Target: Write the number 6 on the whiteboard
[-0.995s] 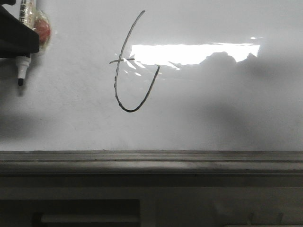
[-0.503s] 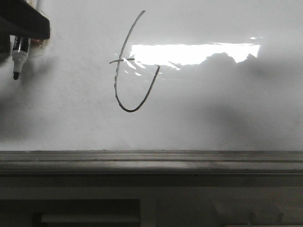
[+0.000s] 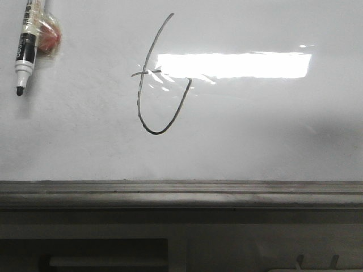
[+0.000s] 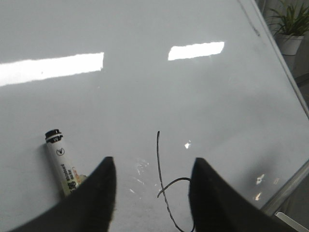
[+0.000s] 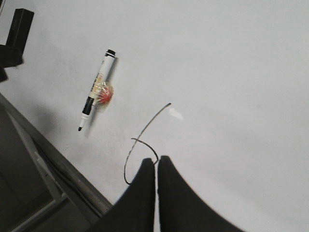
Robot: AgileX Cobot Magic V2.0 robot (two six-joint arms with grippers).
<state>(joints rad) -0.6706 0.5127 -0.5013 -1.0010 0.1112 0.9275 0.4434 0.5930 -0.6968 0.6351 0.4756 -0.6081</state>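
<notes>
Potted plant [image 4: 289, 26] in white pot past the board's far corner; dark cabinet front [image 3: 108, 252] below the near edge.

Black-and-white marker [image 3: 24, 44] is seen uncapped, tip pointing down in the front view, with a red-orange blob [image 3: 48, 34] wrapped in clear tape at its barrel. A potted plant [image 4: 289, 26] is visible in the left wrist view.

marker [image 3: 25, 47] left of number 6 [image 3: 157, 85]
</notes>
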